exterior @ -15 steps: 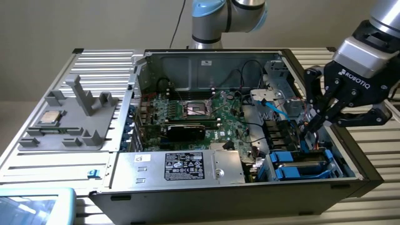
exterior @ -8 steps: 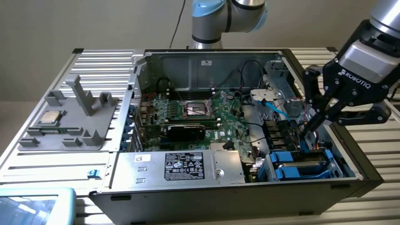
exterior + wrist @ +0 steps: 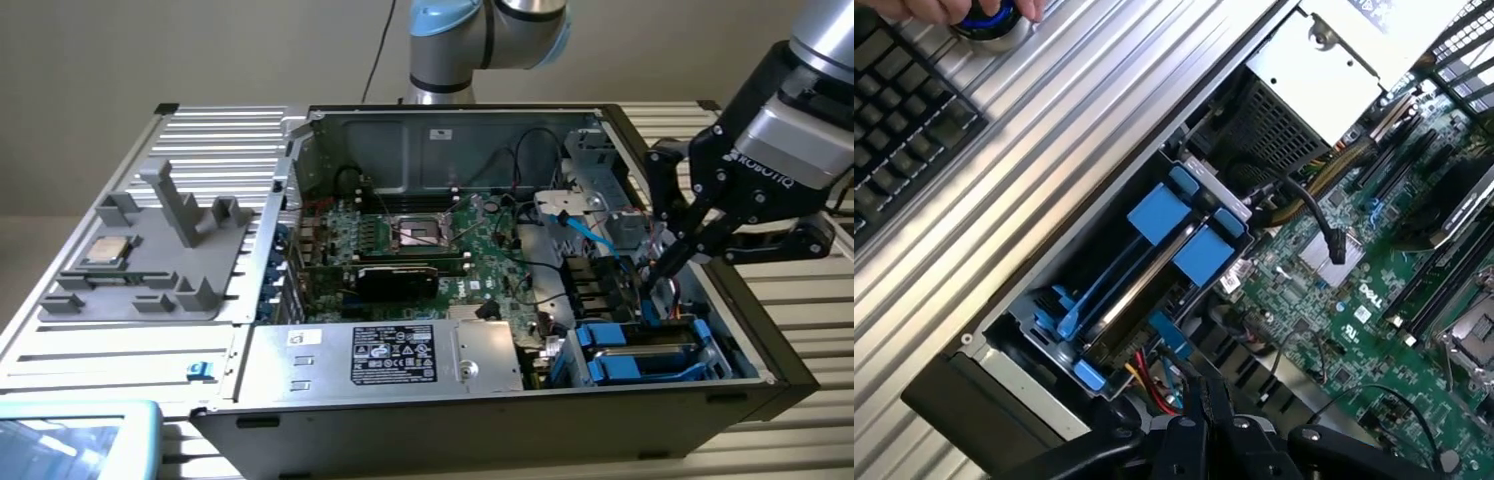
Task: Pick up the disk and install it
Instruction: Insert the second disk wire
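- The gripper (image 3: 663, 262) hangs with its jaws pinched fully together and nothing between them, its fingertips just above the drive cage (image 3: 638, 352) in the open computer case (image 3: 441, 420).
- The disk (image 3: 1144, 275), framed by its blue carrier, already sits down inside that cage; in the wrist view it lies just beside the fingertips.
- Risk, as I judge it: red and yellow cables (image 3: 1146, 372) run close beside the cage, right under the fingers, so a descent could snag or crush them.
- The motherboard (image 3: 441, 235) lies next to the cage; a sideways slip could strike its components.
- If the carrier is not seated squarely, pressing on it might jam it.
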`<state>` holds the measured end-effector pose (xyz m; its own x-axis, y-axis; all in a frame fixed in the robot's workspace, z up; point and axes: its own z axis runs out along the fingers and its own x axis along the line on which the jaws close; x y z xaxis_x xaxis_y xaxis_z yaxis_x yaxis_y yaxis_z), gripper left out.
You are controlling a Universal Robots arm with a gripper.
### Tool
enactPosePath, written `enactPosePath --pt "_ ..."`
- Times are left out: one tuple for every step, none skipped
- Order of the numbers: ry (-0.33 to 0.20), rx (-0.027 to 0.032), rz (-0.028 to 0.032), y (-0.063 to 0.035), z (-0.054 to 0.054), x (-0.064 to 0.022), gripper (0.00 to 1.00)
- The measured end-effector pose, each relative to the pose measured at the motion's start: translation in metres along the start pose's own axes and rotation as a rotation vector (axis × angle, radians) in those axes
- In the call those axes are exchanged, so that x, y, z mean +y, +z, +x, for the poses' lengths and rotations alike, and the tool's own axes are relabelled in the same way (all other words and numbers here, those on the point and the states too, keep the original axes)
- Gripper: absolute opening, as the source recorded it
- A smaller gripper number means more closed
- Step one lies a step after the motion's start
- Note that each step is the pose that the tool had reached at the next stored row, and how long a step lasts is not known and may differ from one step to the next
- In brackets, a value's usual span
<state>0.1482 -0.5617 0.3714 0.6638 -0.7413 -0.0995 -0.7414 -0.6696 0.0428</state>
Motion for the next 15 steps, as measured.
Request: enactPosePath --pt "-0.004 0.001 0.0105 0.0 0.0 0.0 0.11" --pt "-0.009 0.0019 0.021 -0.0001 0.0 0.0 0.11" --pt "-0.015 0.0016 0.0288 -0.0001 0.0 0.0 0.11" --pt "-0.026 0.0003 0.0337 -0.0001 0.0 0.0 0.11" --pt "-0.039 -0.0014 0.0366 -0.0001 0.0001 -0.0001 0.11" --pt "-0.054 -0.0023 0.038 -0.0002 0.0 -0.0001 0.11" --pt "-0.07 -0.0028 0.0388 -0.0001 0.0 -0.0001 0.11" --pt "-0.087 -0.0029 0.0394 0.0 0.0 0.0 0.11" --pt "-0.105 -0.0022 0.04 0.0 0.0 0.0 0.11" --pt "-0.124 -0.0004 0.0408 0.0 0.0 0.0001 0.11" --pt "-0.141 0.002 0.0422 0.0 0.0001 0.0001 0.11" --pt "-0.161 0.005 0.0434 0.0 0.0001 0.0001 0.11" --pt "-0.179 0.0079 0.0446 -0.0001 0.0001 0.0 0.11" --pt "-0.196 0.0102 0.0454 -0.0001 0.0001 0.0 0.11" --pt "-0.216 0.0116 0.0456 -0.0001 0.0001 0.0 0.11"
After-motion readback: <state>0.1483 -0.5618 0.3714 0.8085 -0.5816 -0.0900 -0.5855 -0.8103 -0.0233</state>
